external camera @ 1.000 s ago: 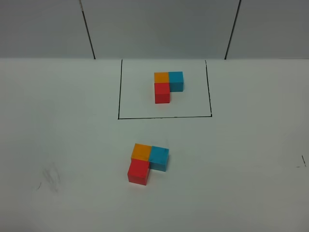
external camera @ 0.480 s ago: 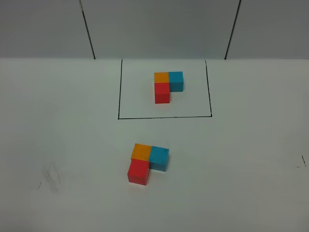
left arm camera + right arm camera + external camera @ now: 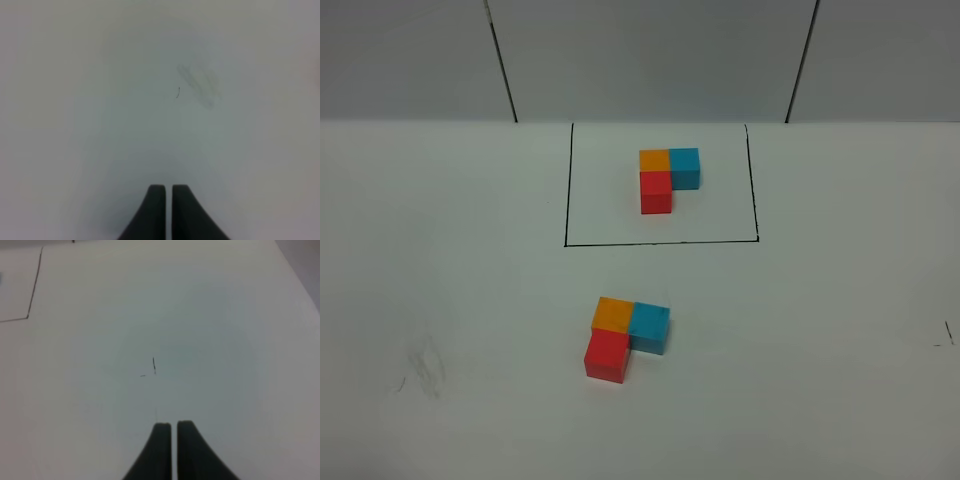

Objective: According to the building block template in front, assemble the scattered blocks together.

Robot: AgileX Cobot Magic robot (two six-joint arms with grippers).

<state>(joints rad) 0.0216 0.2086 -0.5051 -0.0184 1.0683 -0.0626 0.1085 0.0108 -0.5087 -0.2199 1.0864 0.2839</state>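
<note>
Nothing is standing between the two block groups on the white table, and neither arm is showing in the high view. The template is sitting inside a black drawn rectangle toward the table's far side: orange and blue cubes side by side, red in front of the orange, all touching. Nearer the camera, the scattered blocks are lying together outside the frame in the same L: orange touching blue, red touching the orange's near face. The group is sitting slightly turned compared with the template. A grey smudge is marking the table at the near left, and a small dark tick at the right edge. Grey wall panels with dark seams are rising behind. The left gripper is hanging over bare table with its jaws nearly touching, holding nothing; the right gripper is doing likewise, jaws pressed close, empty.
</note>
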